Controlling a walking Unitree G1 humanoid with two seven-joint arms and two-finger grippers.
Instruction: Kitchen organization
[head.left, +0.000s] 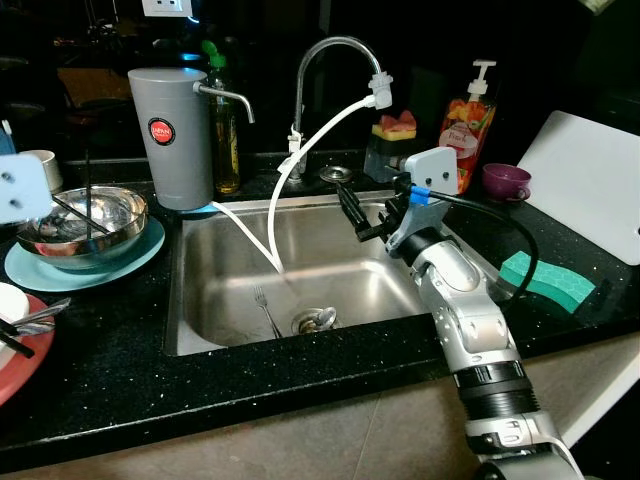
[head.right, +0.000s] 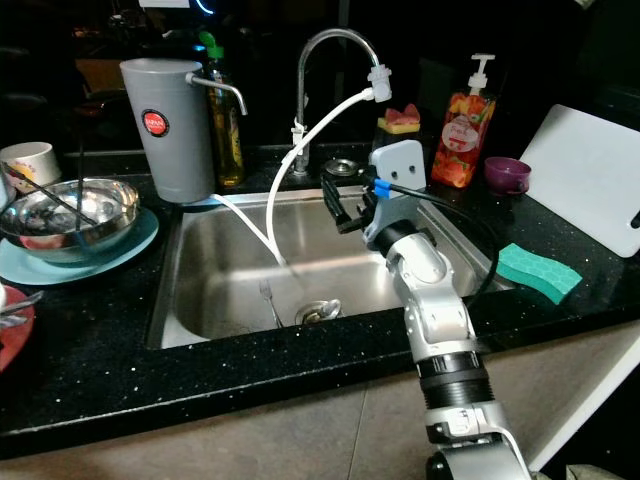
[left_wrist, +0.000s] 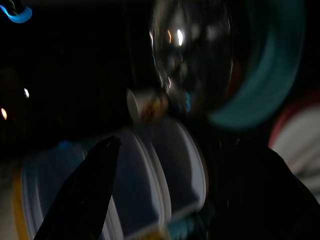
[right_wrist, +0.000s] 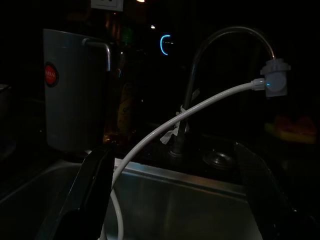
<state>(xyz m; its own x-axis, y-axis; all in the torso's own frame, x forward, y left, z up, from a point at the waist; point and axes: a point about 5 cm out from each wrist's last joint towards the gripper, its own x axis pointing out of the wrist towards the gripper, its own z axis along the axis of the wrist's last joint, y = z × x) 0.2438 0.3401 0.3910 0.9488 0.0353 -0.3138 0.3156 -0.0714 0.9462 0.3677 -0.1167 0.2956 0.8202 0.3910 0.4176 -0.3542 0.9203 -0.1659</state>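
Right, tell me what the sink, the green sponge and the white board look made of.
Sink: brushed stainless steel, judging by its dull grey sheen. Sponge: soft foam, matte and slightly pitted. Board: probably plastic, smooth flat white, though the look leaves that open.

Sink (head.left: 230, 300) basin open; white hose (head.left: 300, 160) crosses it (fork (head.left: 265, 310) at bottom)

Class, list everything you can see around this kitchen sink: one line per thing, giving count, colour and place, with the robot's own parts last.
Sink: one, steel, set in black counter.
Fork: one, silver, sink floor.
Tap: one, chrome, behind sink.
Hose: one, white, tap to basin.
Water filter: one, grey, left rear.
Steel bowl: one, on teal plate.
Soap bottle: one, orange, right rear.
Cup: one, purple, beside soap.
Sponge: one, green, right counter.
Cutting board: one, white, far right.
Right gripper: jaws open, over sink.
Left gripper: black, blurred.
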